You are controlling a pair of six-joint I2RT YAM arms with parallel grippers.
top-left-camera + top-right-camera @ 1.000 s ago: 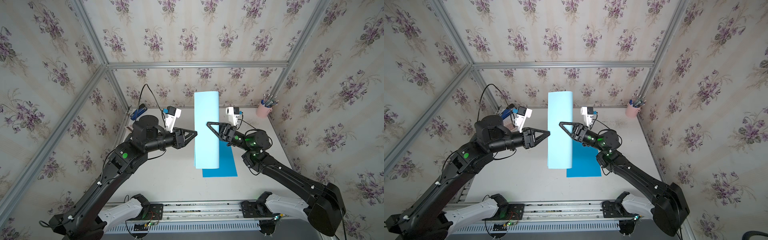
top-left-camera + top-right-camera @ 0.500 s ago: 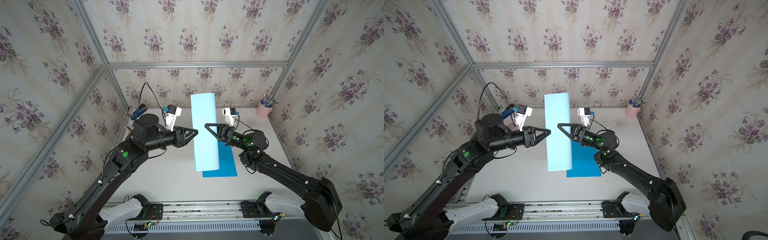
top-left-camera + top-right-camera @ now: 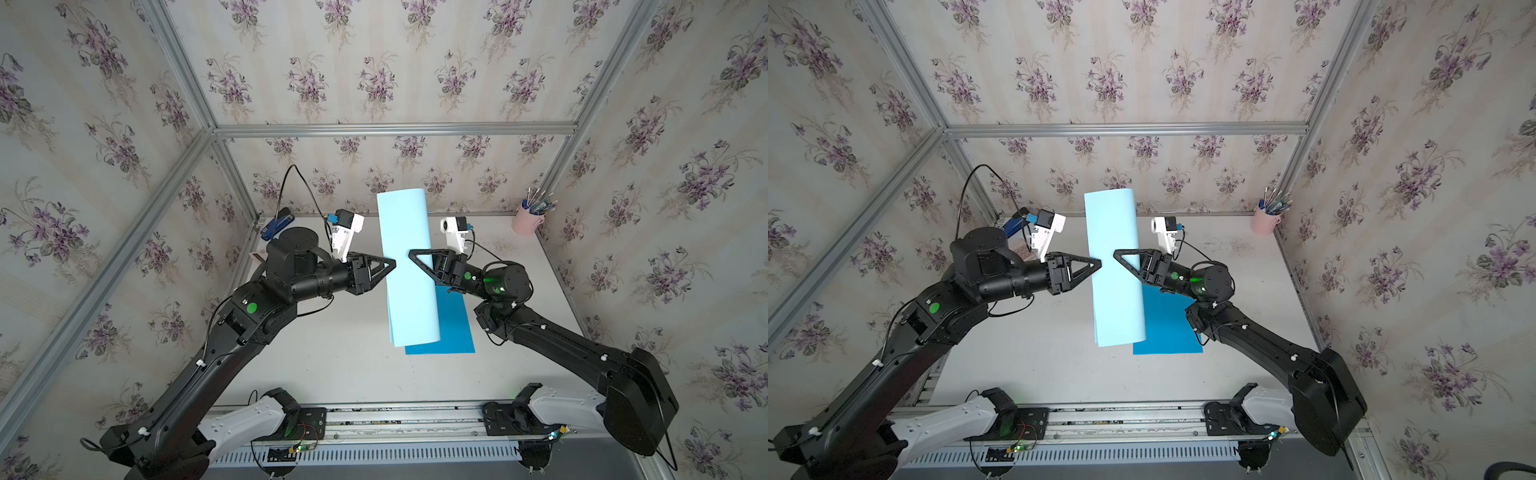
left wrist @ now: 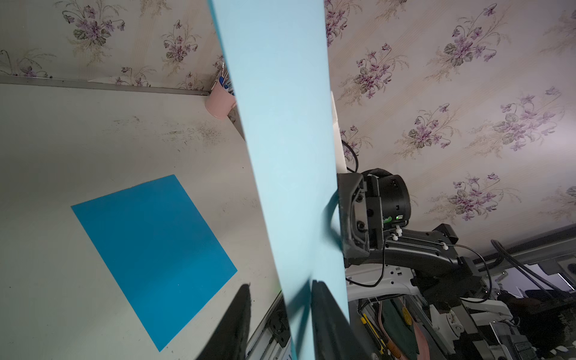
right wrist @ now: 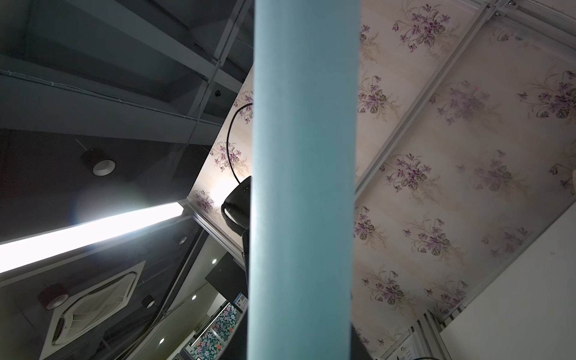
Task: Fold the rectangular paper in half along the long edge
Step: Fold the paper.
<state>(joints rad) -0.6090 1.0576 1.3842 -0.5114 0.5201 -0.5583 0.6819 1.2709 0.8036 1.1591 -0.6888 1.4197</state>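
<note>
Two grippers, one sheet in the air! In both top views the light blue paper [image 3: 407, 224] [image 3: 1113, 224] hangs well above the table [image 3: 332, 365], already bent over on itself, rounded side toward the right arm and free long edges toward the left. The right gripper [image 3: 412, 254] reaches in over the bent side and looks clamped on it. The left gripper [image 3: 390, 266] has its tips right at the free edges.

Count from up here: one paper aloft, one dark blue sheet [image 3: 455, 328] flat on the table below it, one pink cup [image 3: 525, 222] of pens in the far corner (too small to count) and one small blue tool [image 3: 276, 222] at the back.

Left wrist view: the fingers [image 4: 237, 324] straddle the paper's edge with a clear gap on one side, so that hand is open and not yet gripping. I'd say it should catch both layers with their edges flush before closing, or the crease will run crooked.

Right wrist view: the paper [image 5: 304, 187] fills the space between the jaws, which looks like a firm hold, and it wants to be steady while the left closes
</note>
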